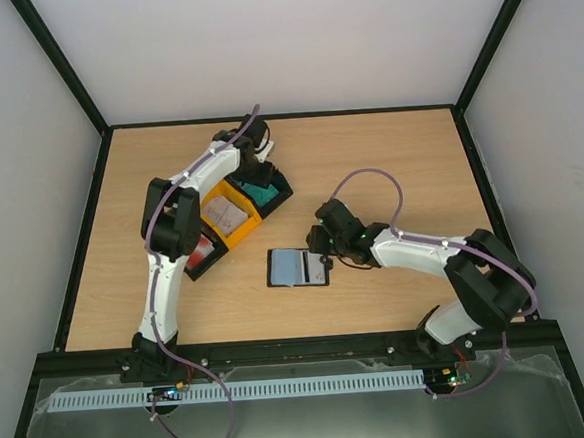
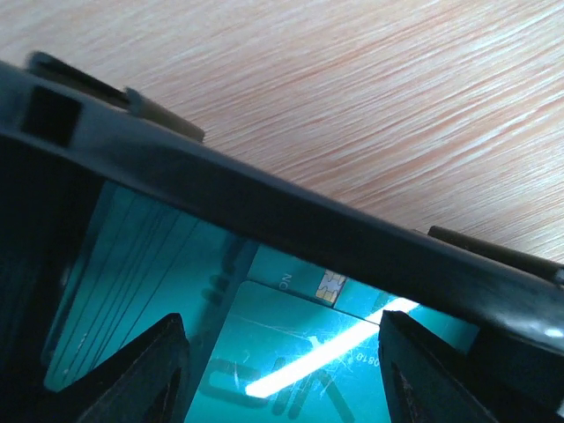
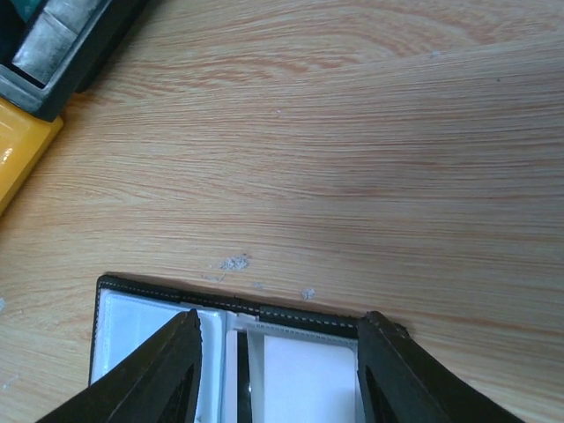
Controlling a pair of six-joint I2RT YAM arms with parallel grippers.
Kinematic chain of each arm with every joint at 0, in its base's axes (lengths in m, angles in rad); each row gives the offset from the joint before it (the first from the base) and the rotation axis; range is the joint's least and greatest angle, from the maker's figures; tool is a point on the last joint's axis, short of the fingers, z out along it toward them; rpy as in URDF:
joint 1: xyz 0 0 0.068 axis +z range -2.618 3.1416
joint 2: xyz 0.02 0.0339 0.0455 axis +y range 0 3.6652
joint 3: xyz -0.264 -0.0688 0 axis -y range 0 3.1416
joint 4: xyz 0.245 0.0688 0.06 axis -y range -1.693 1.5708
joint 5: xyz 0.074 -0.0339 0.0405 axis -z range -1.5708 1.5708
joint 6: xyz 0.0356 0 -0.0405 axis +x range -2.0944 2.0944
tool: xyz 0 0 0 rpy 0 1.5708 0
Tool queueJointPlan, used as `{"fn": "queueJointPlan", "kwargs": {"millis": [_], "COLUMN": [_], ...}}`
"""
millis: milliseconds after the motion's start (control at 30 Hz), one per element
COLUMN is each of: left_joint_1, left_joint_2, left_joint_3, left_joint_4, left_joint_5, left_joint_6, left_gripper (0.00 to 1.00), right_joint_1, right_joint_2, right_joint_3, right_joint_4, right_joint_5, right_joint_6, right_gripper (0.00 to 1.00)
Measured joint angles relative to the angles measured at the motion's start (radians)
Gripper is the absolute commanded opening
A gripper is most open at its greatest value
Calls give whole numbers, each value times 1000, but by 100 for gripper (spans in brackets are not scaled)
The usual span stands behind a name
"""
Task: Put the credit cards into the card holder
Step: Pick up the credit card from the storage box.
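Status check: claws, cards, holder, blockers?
Left claw open, down in black bin over teal credit cards. Right claw open over the unfolded card holder. No card held; no obstruction seen.

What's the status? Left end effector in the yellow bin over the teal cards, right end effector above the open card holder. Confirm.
Not quite: the bin is black, not yellow. The left end effector is in the black bin over the teal cards, as the left wrist view shows. The right end effector is above the open card holder.
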State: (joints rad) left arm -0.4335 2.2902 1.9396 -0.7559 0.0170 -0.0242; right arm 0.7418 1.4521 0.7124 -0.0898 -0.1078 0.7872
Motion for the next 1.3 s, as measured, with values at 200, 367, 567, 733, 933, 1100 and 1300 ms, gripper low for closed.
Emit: {"fn": "queueJointPlan", "kwargs": {"millis": [200,367,567,733,933,1100,1300], "left_joint_1": [2,6,13,16,16,16,16], "left_joint_2": [42,60,64,64,68,69,69], "left_joint_3": [49,57,59,59,59,59,59], "left_joint_4": [-40,-61,-67,-67,-69,-69,-79], "left_joint_5": [40,56,58,55,49,46,64], "left_joint_6": [45,63,69,71,79,87,96], "left_gripper": [49,49,56,64,70,70,51], "right_joint_1": [-5,-10,-11,-11,-11,-11,-11], "right_joint_2": [70,82,82,82,82,84,93], "right_joint_3": [19,19,19,19,19,19,19], "right_joint_4": [35,45,51,51,51,51,52], "right_joint_5": [-26,-36,-45,-45,-48,-51,-53], "right_joint_6": [-10,-17,-17,-17,-17,-17,-17], "right_gripper": [47,47,47,47,47,47,47]}}
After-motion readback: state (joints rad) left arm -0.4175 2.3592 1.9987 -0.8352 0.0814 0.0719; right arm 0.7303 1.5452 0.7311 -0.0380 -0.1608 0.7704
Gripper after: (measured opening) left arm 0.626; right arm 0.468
